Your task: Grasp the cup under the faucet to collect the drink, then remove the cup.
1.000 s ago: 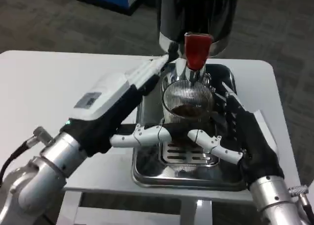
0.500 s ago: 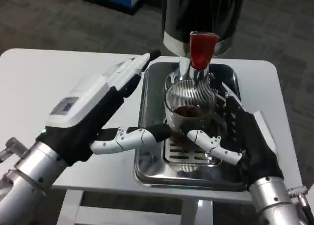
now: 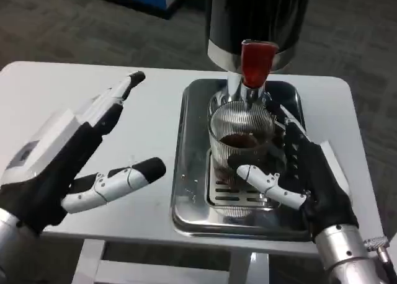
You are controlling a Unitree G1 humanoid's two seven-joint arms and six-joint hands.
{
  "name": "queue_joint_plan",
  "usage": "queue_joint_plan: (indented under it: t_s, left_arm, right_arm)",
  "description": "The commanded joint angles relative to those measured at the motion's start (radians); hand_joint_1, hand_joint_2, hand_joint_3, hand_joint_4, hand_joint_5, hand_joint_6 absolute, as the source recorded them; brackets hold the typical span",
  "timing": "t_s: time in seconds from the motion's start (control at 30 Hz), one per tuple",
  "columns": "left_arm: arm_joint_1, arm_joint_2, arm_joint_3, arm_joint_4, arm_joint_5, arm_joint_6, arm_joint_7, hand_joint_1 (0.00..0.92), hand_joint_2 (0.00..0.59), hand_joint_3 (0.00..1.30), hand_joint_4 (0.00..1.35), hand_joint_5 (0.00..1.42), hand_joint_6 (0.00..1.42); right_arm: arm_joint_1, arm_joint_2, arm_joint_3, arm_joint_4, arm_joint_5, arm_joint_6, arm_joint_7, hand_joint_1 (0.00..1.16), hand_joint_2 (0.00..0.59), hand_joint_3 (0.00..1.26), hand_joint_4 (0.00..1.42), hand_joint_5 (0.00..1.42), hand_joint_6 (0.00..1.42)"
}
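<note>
Left hand now pulled back off the tray over the worktop, fingers apart, holding nothing. Right hand unchanged, fingers clamped on cup, w/ dark drink, under faucet.

one cup, one tray, one faucet, two hands

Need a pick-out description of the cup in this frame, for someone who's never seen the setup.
Start at the steel tray on the right part of the white table, under the dark dispenser with the red tap handle. The cup is held above the tray's slotted grate, right below that tap, with the right hand around it. It is the only clear ribbed glass there, with dark drink in it.
</note>
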Motion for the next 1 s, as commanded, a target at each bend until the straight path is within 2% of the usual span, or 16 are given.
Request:
queue_joint_plan:
  t_s: [0.03, 0.13, 0.37, 0.53, 0.77, 1.0]
  left_arm:
    - [0.081, 0.015, 0.030, -0.036, -0.014, 0.009, -0.026, 0.000, 0.079, 0.00, 0.00, 0.00, 0.00]
    - [0.132, 0.014, 0.046, -0.049, -0.011, 0.005, -0.031, 0.000, 0.079, 0.00, 0.00, 0.00, 0.00]
    - [0.212, 0.047, 0.088, -0.083, 0.034, -0.001, -0.038, 0.000, 0.079, 0.00, 0.00, 0.00, 0.00]
    - [0.228, 0.060, 0.090, -0.083, 0.046, -0.001, -0.045, 0.000, 0.080, 0.00, 0.00, 0.00, 0.00]
    - [0.240, 0.057, 0.094, -0.084, 0.040, 0.004, -0.055, 0.000, 0.080, 0.00, 0.00, 0.00, 0.00]
    - [0.261, 0.060, 0.110, -0.087, 0.034, -0.007, -0.059, 0.000, 0.080, 0.00, 0.00, 0.00, 0.00]
  right_arm:
    - [0.014, -0.003, 0.000, -0.013, 0.005, 0.000, 0.004, 0.79, 0.185, 0.11, 0.20, 0.21, 0.22]
    - [0.015, -0.002, 0.000, -0.015, 0.006, 0.001, 0.006, 0.79, 0.189, 0.11, 0.20, 0.21, 0.22]
    - [0.023, 0.000, 0.003, -0.020, 0.006, 0.000, 0.009, 0.78, 0.192, 0.11, 0.20, 0.21, 0.22]
    - [0.029, 0.002, 0.004, -0.024, 0.005, -0.001, 0.009, 0.78, 0.192, 0.11, 0.20, 0.21, 0.22]
    - [0.026, 0.001, 0.006, -0.021, 0.002, -0.002, 0.009, 0.77, 0.191, 0.11, 0.20, 0.21, 0.22]
    - [0.003, -0.005, 0.006, 0.018, 0.000, -0.010, 0.009, 0.77, 0.187, 0.10, 0.18, 0.21, 0.22]
